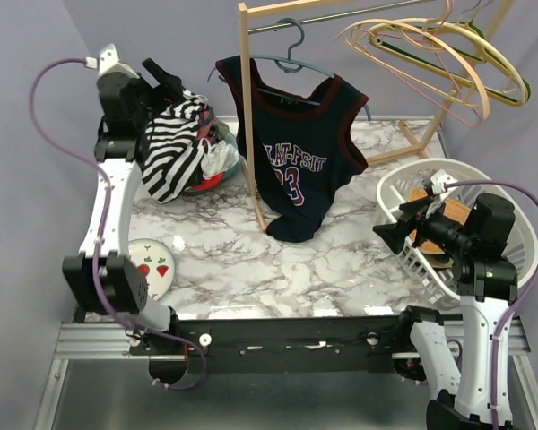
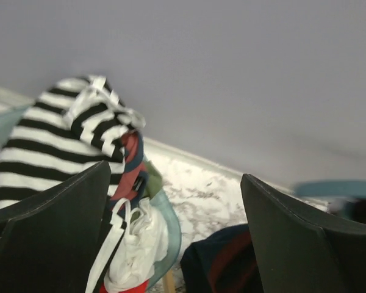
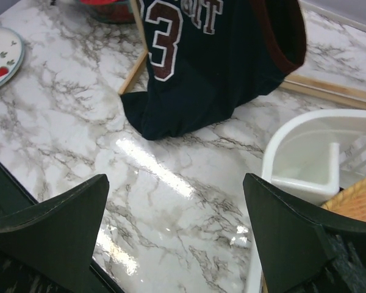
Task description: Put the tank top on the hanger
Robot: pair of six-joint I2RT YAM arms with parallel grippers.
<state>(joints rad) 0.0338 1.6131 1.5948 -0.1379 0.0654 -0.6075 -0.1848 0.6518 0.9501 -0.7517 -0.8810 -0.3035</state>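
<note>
The navy tank top (image 1: 296, 152) with maroon trim and number 23 hangs on the grey-blue hanger (image 1: 291, 61), whose hook is over the rail of the wooden rack; its hem rests on the table. It also shows in the right wrist view (image 3: 207, 67) and, blurred, in the left wrist view (image 2: 222, 262). My left gripper (image 1: 166, 76) is open and empty, raised at the back left beside the clothes pile. My right gripper (image 1: 396, 231) is open and empty, above the table's right side, to the right of the tank top.
A bowl (image 1: 224, 170) heaped with clothes, with a black-and-white striped garment (image 1: 175, 143) draped over it, stands at the back left. A white basket (image 1: 448, 224) stands at the right. A plate (image 1: 152, 267) lies front left. Beige, pink and green hangers (image 1: 448, 54) hang top right. The wooden rack post (image 1: 248, 116) stands mid-table.
</note>
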